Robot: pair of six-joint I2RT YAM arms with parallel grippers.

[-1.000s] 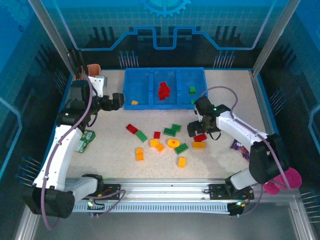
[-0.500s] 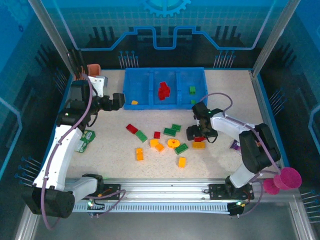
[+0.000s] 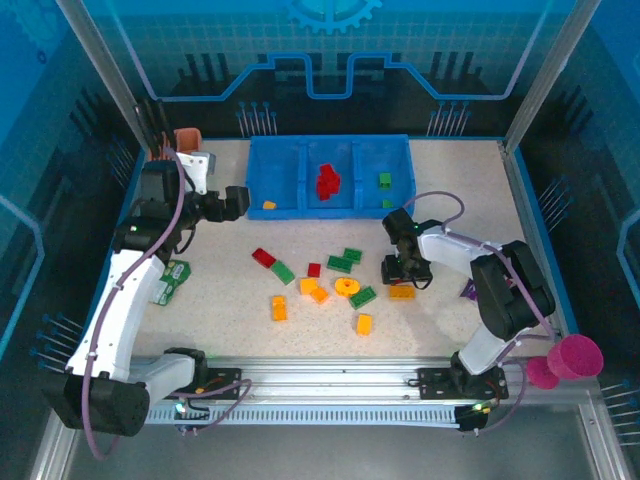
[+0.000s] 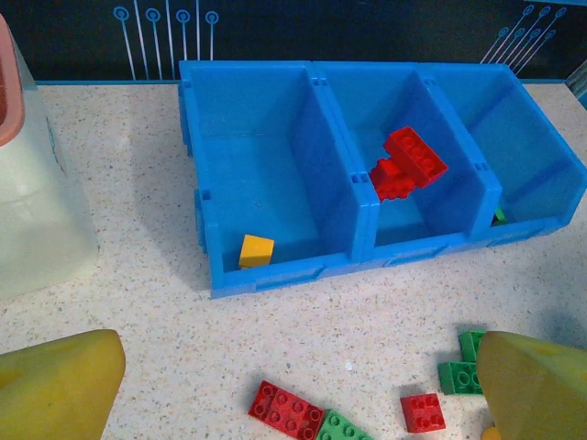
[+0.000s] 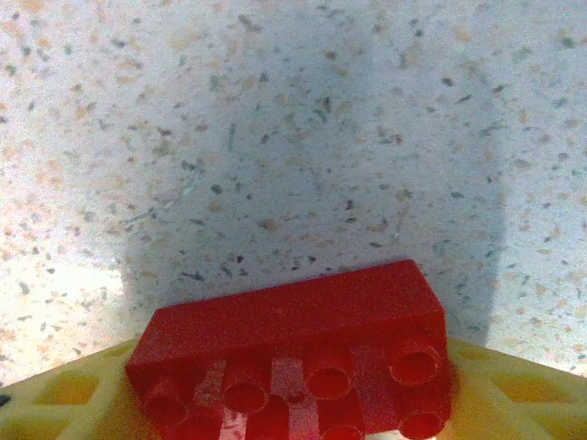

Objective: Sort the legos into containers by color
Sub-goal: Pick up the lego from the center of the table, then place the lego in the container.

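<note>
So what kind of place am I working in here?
Probably a robot lab test cell: a speckled table boxed in by aluminium posts and blue printed panels, arms on a rail, toy legos and a tray as props.

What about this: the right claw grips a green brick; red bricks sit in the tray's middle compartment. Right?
No: the right wrist view shows the brick in the right claw is red, not green. Red bricks sit in the tray's middle compartment.
</note>
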